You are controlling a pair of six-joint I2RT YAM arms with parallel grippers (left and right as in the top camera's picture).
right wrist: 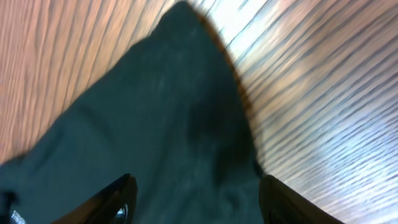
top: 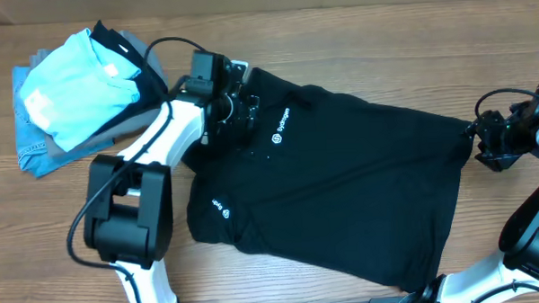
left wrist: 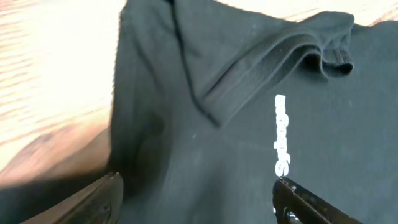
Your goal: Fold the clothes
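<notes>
While the left gripper (left wrist: 198,202) stands spread above the collar (left wrist: 261,62) of the shirt (top: 342,176), the right gripper (right wrist: 198,190) gapes over its corner.

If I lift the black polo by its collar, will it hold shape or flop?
Probably flops: the black polo lies limp and wrinkled, its collar folded soft. Likely light; it may drag across the smooth wooden table.

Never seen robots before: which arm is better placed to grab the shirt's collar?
Left, likely: the left end effector hovers open over the black polo shirt's collar; the right end effector is at the hem.
</notes>
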